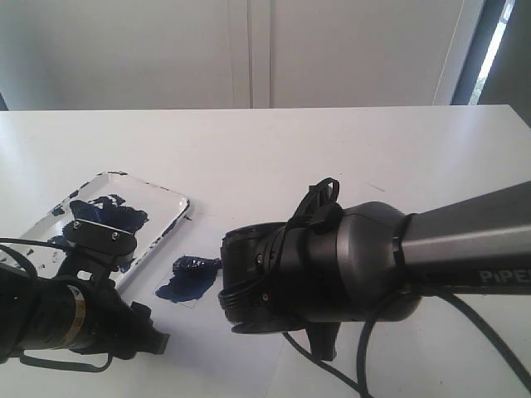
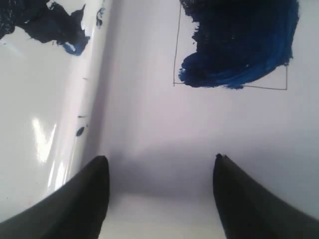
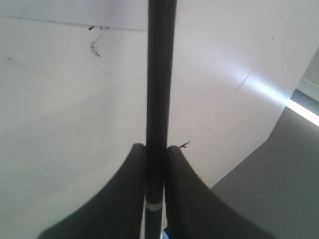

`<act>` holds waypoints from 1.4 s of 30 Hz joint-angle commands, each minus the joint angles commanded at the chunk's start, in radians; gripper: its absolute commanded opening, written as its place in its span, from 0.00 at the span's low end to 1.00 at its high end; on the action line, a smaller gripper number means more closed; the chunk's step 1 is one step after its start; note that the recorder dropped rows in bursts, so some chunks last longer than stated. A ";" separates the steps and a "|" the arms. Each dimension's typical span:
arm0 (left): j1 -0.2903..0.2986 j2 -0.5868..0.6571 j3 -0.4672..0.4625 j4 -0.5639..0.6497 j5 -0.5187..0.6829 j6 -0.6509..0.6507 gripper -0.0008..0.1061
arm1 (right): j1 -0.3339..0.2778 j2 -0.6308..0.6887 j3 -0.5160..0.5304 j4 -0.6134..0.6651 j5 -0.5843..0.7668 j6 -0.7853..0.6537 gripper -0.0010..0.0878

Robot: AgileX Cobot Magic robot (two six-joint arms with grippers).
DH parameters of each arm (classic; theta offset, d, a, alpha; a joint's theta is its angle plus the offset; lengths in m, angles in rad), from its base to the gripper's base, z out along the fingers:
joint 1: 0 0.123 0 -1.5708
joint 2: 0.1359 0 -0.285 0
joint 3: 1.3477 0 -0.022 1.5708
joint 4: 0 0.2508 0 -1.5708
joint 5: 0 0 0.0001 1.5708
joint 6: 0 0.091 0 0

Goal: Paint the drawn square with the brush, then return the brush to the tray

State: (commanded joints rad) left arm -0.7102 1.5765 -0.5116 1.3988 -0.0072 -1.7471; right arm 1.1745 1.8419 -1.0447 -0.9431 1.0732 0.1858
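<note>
A white table (image 1: 348, 157) is being viewed against a pale wall (image 1: 166, 50), with a wide stretch of tabletop lying between the tray (image 1: 159, 206) and that wall. The tray is showing dark blue blotches. The drawn square (image 1: 189, 280) is lying just beside the tray's long rim, apart from it.

Only the exterior view is showing both arms at once. The left arm (image 1: 58, 323) is being seen over the tray's near corner. The right arm (image 1: 348, 265) is being seen beyond the square, on the side away from the tray, and its bulk is hiding its gripper and most of the brush, whose head is showing at the square.

The left wrist view is supplying the detail beside the tray. A white strip is separating the rim from the square, which is mostly filled with dark blue, one pencilled edge and corner being left white. The left gripper (image 2: 160, 158) is standing released over that strip, its fingers well apart with nothing between them.

The right wrist view is also showing the brush (image 3: 160, 74), off the tray and being gripped between the fingers of the right gripper (image 3: 156, 147). Its long axis is running across the fingers. The silver band (image 3: 153, 205) is sitting on the side of the grip toward the painting end, and the bare shaft is running the other way, up past the camera. Neither end is being shown in this view. The shaft is pointing away from the tray. A straight edge of the white surface is being shown beyond the shaft, with grey past it.
</note>
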 joint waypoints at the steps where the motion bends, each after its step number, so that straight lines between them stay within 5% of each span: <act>1: 0.000 0.000 0.000 0.000 0.000 0.000 0.61 | 0.000 0.000 0.000 0.000 0.002 0.000 0.01; 13: 0.000 0.000 0.000 0.000 0.002 0.002 0.61 | -0.038 0.000 0.000 -0.005 0.097 -0.002 0.01; 21: 0.000 0.000 0.000 0.000 0.002 0.002 0.61 | -0.038 0.000 0.000 0.074 0.045 -0.004 0.01; 29: 0.000 0.000 0.000 0.000 0.007 0.019 0.61 | 0.011 -0.005 0.000 0.168 0.008 -0.051 0.01; 42: 0.000 0.000 0.000 0.000 0.007 0.019 0.61 | 0.040 -0.006 0.000 0.127 0.018 -0.051 0.01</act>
State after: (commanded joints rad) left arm -0.7102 1.5765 -0.5121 1.3988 0.0000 -1.7277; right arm 1.2148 1.8356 -1.0447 -0.8162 1.0908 0.1349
